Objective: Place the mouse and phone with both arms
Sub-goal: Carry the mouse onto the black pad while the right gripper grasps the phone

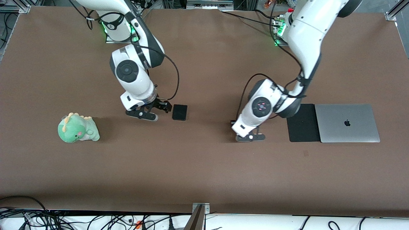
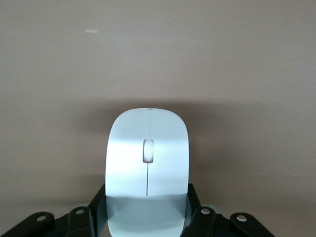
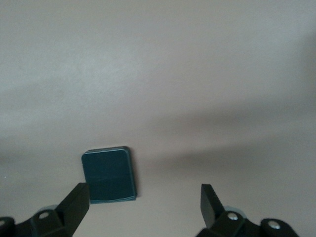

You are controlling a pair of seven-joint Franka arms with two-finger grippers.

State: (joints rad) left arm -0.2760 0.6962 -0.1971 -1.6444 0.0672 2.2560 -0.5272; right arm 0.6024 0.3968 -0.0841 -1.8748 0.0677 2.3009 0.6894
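mid frame, the left gripper (image 2: 147, 217) clamps the mouse (image 2: 148, 168) between its fingers, beside the mouse pad (image 1: 303, 123). the right gripper (image 3: 143, 200), fingers wide, hangs beside the phone (image 1: 179, 112); next it likely must centre and close.

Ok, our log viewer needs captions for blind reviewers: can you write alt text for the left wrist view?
A small, glossy white oval computer mouse with a thin grey centre line sits between the black fingers of the left gripper, which are closed against its sides. Around it is only bare brown table surface.
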